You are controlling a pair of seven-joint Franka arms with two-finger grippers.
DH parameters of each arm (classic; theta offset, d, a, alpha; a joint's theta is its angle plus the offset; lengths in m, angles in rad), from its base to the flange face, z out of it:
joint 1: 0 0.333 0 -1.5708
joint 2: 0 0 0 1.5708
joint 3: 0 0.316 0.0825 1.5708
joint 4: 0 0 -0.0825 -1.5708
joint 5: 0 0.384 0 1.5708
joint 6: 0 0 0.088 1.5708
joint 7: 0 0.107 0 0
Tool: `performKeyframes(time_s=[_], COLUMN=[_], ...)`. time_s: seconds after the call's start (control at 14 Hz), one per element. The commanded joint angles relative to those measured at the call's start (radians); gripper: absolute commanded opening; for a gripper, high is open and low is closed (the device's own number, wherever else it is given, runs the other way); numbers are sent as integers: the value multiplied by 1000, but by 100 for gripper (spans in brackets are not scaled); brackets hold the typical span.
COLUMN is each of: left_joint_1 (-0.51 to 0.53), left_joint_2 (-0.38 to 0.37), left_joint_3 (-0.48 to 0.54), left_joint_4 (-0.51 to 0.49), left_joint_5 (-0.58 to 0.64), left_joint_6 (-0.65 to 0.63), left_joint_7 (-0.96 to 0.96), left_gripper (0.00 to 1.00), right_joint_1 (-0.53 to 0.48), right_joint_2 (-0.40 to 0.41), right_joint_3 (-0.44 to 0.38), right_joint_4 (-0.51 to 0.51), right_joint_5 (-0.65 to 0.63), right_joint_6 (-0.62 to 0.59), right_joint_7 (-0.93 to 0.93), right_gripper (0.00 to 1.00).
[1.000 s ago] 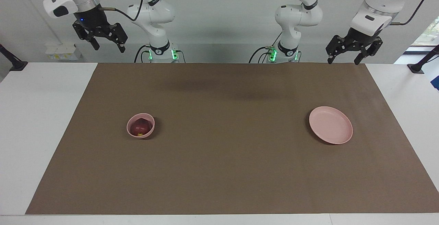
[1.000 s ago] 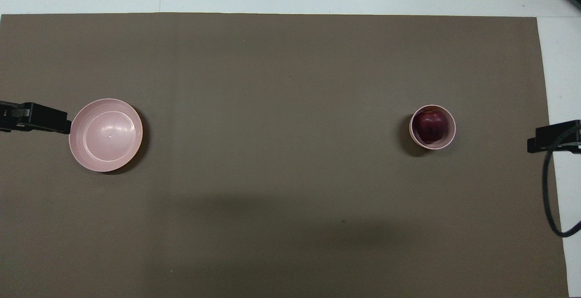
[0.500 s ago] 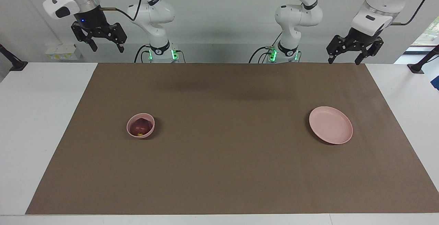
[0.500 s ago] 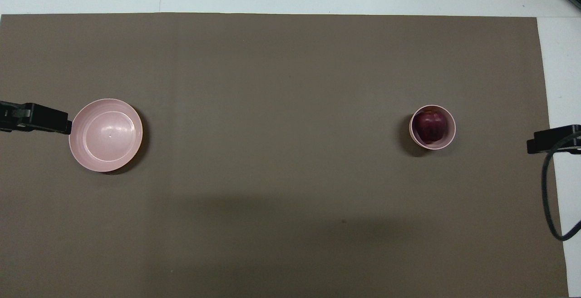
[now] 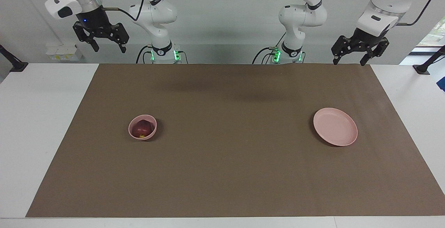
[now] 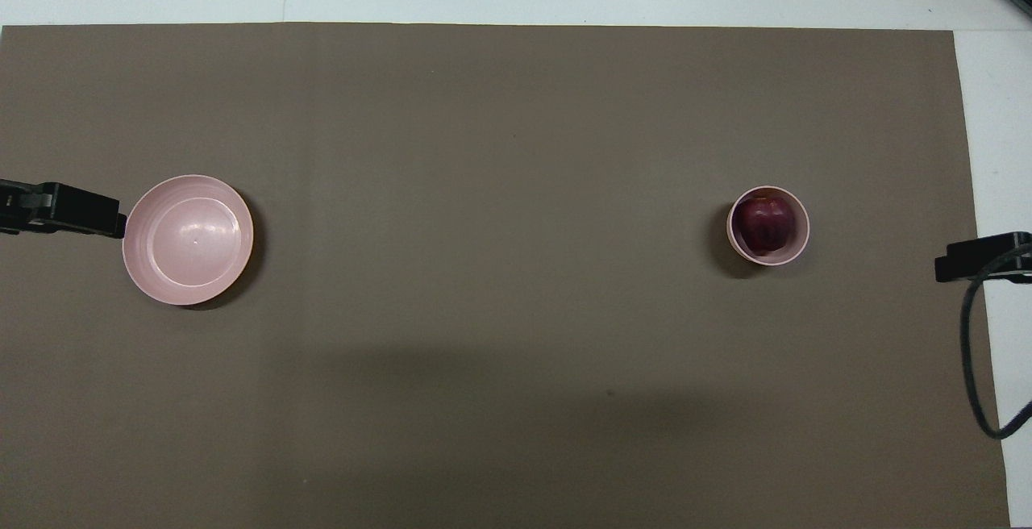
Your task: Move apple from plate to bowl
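Apple (image 5: 141, 128): dark red, lying inside the bowl (image 5: 151, 130), left of centre in the facing frame, toward the right arm's end of the table.
Plate (image 5: 335, 126): pale pink, bare, right of centre on the brown mat (image 5: 229, 144), well apart from the bowl.
Right gripper (image 5: 108, 47): upper left of the frame, raised, fingers spread, holding nothing.
Left gripper (image 5: 348, 61): upper right, raised over the mat's edge, fingers spread, holding nothing.
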State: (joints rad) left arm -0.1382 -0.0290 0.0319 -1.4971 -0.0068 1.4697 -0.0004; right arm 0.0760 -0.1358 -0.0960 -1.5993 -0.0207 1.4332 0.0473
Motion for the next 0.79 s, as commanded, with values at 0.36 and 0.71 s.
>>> performKeyframes(time_s=[0.36,0.71], left_joint_1=[2,2], left_joint_2=[0,-2], left_joint_3=[2,2], left_joint_4=[8,6], left_joint_5=[11,11], left_joint_6=[-9,-9], left_joint_7=[4,0], left_gripper=[100,100], right_joint_1=[-7,1], right_joint_2=[-18,-16], right_joint_3=[10,12], right_joint_4=[-7,-8], right_joint_5=[16,15], right_joint_6=[-5,3], right_joint_7=[12,6], right_gripper=[100,100])
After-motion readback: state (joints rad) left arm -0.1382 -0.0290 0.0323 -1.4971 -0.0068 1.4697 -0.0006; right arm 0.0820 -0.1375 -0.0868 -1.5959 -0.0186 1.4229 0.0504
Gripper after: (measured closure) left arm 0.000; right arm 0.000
